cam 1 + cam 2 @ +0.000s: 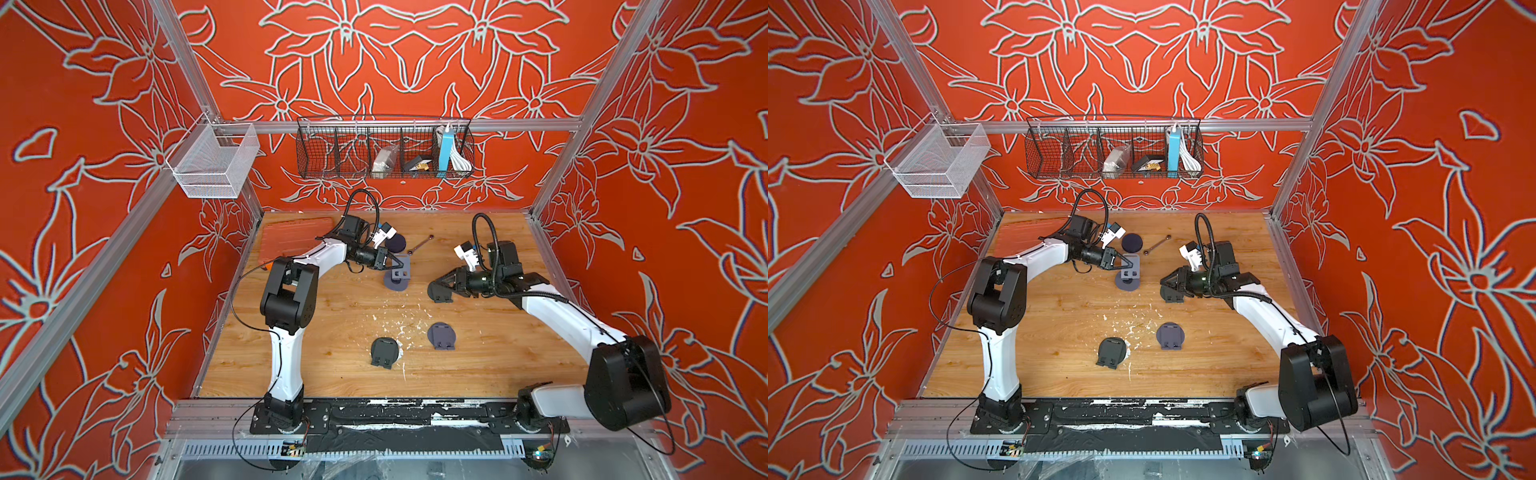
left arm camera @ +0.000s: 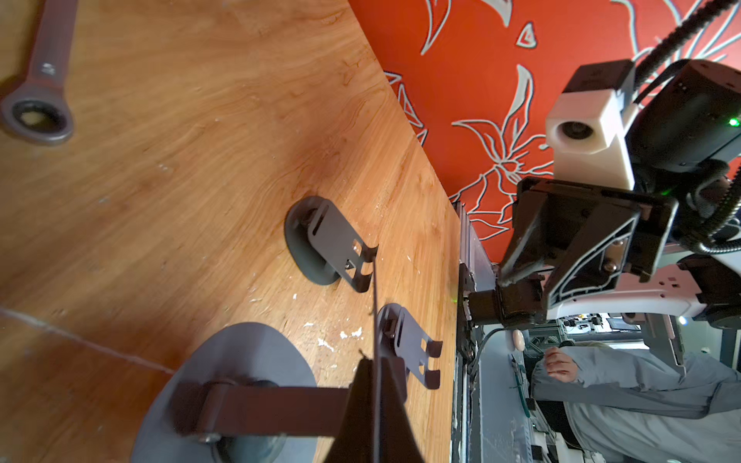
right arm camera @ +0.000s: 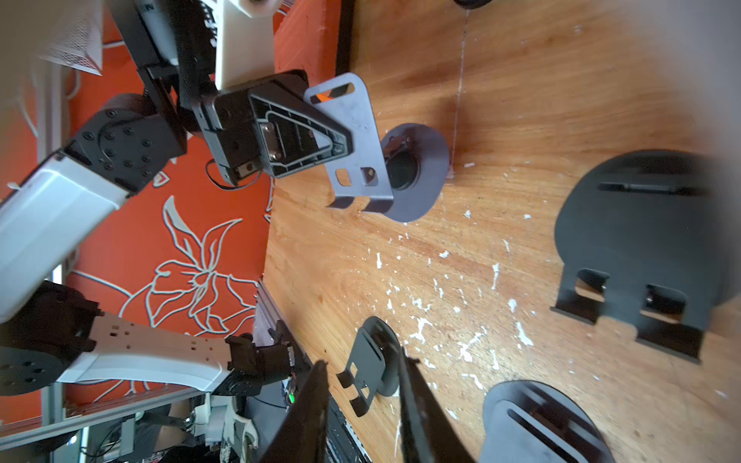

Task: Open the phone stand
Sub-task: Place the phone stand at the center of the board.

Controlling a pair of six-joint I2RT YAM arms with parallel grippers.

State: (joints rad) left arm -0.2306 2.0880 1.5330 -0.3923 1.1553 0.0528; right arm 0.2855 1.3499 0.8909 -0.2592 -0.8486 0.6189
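Observation:
A grey phone stand (image 1: 397,279) stands at mid-table, its round base (image 2: 224,385) on the wood and its plate (image 3: 355,132) raised upright. My left gripper (image 1: 402,266) is shut on the plate's upper part, which shows edge-on between the fingers (image 2: 363,401) in the left wrist view. A black phone stand (image 1: 441,294) lies to the right, its plate (image 2: 333,240) tilted slightly off its base. My right gripper (image 1: 432,289) hovers well above it, apart from it. Its jaws (image 3: 363,373) are open and hold nothing.
Near the front lie another black stand (image 1: 384,352) and a grey stand (image 1: 441,336). A dark round disc (image 1: 395,242), a wrench (image 1: 420,244) and an orange mat (image 1: 297,239) lie at the back. Wire baskets (image 1: 384,149) hang on the back rail.

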